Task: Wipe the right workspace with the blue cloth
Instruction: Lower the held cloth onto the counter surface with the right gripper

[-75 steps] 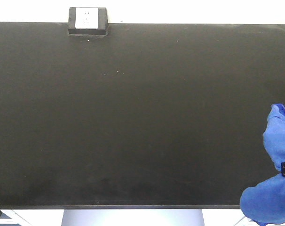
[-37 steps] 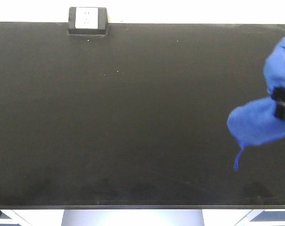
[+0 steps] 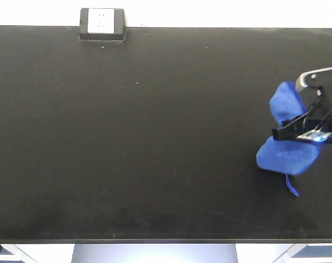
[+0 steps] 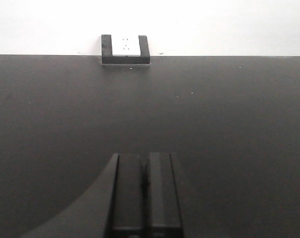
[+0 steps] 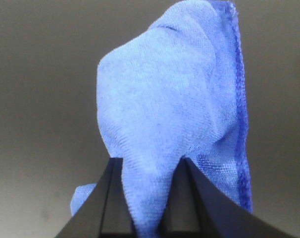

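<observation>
Nearest to you, the left tool point(image 4: 145, 166) has its two fingers pressed together with nothing between them. It hangs over the near part of the tabletop point(image 3: 155, 142), well apart from the work, so this arm has no part in the next move. The right tool point(image 3: 291, 133) is the one that matters. It is over the right side of the tabletop, close to the right edge and about halfway between the near and far edges, and it is clamped on the blue cloth point(image 3: 286, 156). The cloth is pinched at its middle, so one fold bulges toward the far edge and a bigger fold sags toward the near edge, with the thin loop point(image 3: 291, 186) trailing nearest. Its long axis runs near to far, across the fingers, which point toward the left edge. I cannot tell surely whether the lower fold touches the tabletop. I judge you should lower first, then sweep. Far away, the socket box point(image 3: 102, 23) sits at the far edge, toward the left corner.
</observation>
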`<state>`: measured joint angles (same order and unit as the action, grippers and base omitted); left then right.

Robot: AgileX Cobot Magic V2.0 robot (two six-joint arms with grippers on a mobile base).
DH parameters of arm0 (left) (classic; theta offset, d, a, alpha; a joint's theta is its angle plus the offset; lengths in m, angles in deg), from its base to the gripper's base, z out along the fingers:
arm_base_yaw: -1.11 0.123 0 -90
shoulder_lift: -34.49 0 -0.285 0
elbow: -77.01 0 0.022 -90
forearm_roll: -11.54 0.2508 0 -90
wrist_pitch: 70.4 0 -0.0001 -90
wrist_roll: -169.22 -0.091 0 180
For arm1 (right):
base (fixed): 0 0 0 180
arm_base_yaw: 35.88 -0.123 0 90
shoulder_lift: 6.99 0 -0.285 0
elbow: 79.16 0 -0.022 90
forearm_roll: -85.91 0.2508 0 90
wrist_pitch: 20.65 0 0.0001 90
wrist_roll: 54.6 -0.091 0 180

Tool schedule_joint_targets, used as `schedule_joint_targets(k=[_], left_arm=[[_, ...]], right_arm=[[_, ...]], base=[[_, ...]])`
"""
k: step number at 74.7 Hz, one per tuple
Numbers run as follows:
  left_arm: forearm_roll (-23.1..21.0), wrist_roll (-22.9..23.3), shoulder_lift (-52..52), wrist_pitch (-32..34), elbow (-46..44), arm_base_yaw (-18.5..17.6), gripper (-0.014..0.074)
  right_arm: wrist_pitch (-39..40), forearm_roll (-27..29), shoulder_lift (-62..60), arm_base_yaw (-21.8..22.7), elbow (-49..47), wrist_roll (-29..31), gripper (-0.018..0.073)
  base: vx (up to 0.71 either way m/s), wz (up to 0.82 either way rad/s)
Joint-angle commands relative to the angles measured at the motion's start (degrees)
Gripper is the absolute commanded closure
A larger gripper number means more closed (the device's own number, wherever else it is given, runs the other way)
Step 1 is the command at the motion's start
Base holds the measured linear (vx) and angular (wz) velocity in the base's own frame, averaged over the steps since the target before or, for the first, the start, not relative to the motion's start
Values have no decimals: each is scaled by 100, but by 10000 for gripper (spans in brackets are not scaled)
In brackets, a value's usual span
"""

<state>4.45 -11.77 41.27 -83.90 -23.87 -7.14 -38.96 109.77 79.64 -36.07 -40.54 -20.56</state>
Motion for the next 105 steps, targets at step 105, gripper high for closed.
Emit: schedule_joint_targets(k=[105], left_arm=[[-30,23,1,467,-142,-39,603]], right_arm=[[-243,1290,1645,-1727,-141,595,560]], base=[[0,0]])
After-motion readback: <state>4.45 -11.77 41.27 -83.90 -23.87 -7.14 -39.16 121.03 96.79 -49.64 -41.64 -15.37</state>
